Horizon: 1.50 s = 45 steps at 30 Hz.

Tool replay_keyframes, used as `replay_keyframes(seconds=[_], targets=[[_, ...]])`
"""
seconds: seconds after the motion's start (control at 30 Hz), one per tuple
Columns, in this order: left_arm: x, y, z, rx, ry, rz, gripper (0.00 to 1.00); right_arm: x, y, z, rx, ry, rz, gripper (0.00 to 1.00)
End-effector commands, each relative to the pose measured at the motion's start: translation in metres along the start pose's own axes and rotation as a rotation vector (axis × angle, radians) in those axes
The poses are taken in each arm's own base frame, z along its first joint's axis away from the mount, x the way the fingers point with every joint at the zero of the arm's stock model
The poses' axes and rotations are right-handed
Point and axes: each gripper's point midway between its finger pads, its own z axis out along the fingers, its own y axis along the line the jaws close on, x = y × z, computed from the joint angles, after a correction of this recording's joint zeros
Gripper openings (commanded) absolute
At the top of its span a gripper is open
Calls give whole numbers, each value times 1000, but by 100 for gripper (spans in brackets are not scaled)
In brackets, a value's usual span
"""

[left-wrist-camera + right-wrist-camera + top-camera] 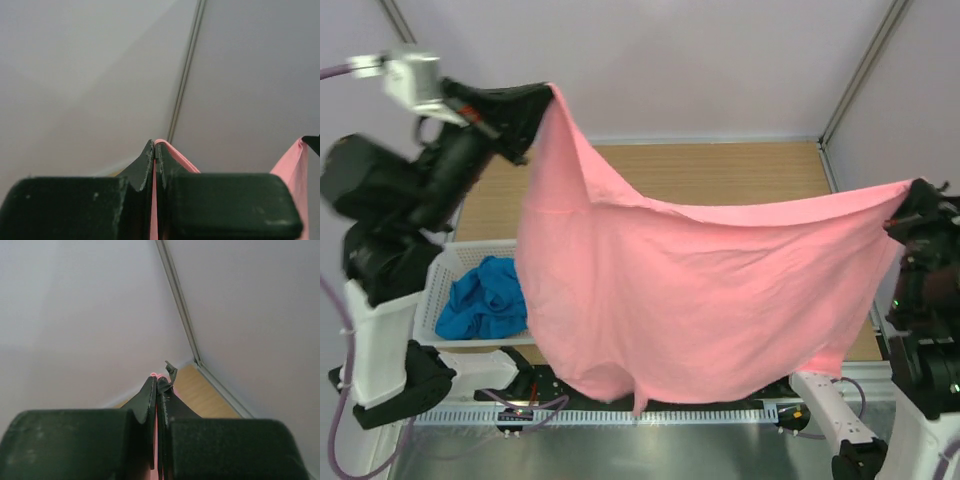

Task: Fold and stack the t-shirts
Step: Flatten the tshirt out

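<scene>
Wood table (720, 170), plain grey walls (670, 60).
Your left gripper (542, 100) and right gripper (908, 208) both clamp the pink t-shirt (700, 290), stretched 10 to 3 o'clock, hanging toward 6.

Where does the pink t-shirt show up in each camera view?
Top external: pink t-shirt hangs stretched across the middle.
Left wrist: thin strip in the left gripper, more at the right edge.
Right wrist: sliver in the right gripper.
Shared landmark: metal wall post, possibly the same one.
</scene>
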Motion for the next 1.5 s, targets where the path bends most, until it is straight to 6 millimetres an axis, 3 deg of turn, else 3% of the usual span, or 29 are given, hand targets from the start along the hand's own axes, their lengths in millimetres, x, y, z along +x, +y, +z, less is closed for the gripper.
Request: replay_keyframes(seconds=[0.0,0.03,0.07,0.13,0.17,0.2,0.27,0.3,0.37,0.4,0.47,0.5,0.53,0.6,0.63,0.7,0.8,0.9,0.93,1.03,1.07,1.17,1.2,1.23,1.27,1.37,1.4,1.47], targets=[[102,14,52,-28,204,25,0,48,8,43,50,69,-17,1],[122,18,61,-37,237,32,0,63,8,50,59,91,-32,1],[170,27,73,-58,328,45,0,87,7,61,71,118,-57,1],[210,37,88,-71,378,59,0,116,1,75,104,150,-112,1],[230,42,94,-72,407,66,0,142,0,87,115,181,-142,1],[274,52,105,-84,481,71,0,155,-1,94,113,193,-178,1],[313,72,118,-102,534,63,0,189,-3,109,125,220,-217,1],[349,87,127,-124,590,65,0,211,-5,120,139,250,-251,1],[384,108,137,-134,641,62,0,243,-13,134,157,273,-299,1],[417,120,146,-142,681,54,0,268,-16,144,169,315,-327,1],[436,145,155,-180,695,44,0,286,-19,159,175,334,-336,1],[457,155,164,-185,712,37,0,310,-20,168,178,383,-361,1],[461,167,167,-204,712,34,0,306,-27,180,208,373,-358,1],[477,183,176,-231,724,32,0,328,-30,195,217,423,-375,1],[481,189,177,-244,730,33,0,325,-24,204,213,417,-364,1],[477,202,179,-277,716,30,0,327,-19,212,205,419,-351,1],[452,211,187,-303,650,37,0,325,-10,224,191,429,-345,1],[413,216,191,-346,577,66,0,308,-4,226,194,418,-342,1],[386,213,191,-359,535,75,0,294,-1,224,190,402,-332,1],[347,207,186,-369,477,89,0,270,4,216,178,380,-312,1],[324,199,180,-365,452,92,0,252,7,211,169,351,-297,1],[279,187,168,-361,391,105,0,224,7,197,167,319,-290,1],[251,177,156,-354,357,110,0,200,10,187,156,277,-269,1],[238,173,150,-353,338,115,0,190,12,180,141,268,-261,1],[206,161,135,-343,295,124,0,164,14,167,128,224,-240,1],[162,143,108,-324,232,133,0,130,15,143,105,177,-212,1],[125,127,89,-305,166,133,0,120,16,135,92,159,-201,1],[106,116,70,-285,144,130,0,92,21,110,35,118,-176,1]])
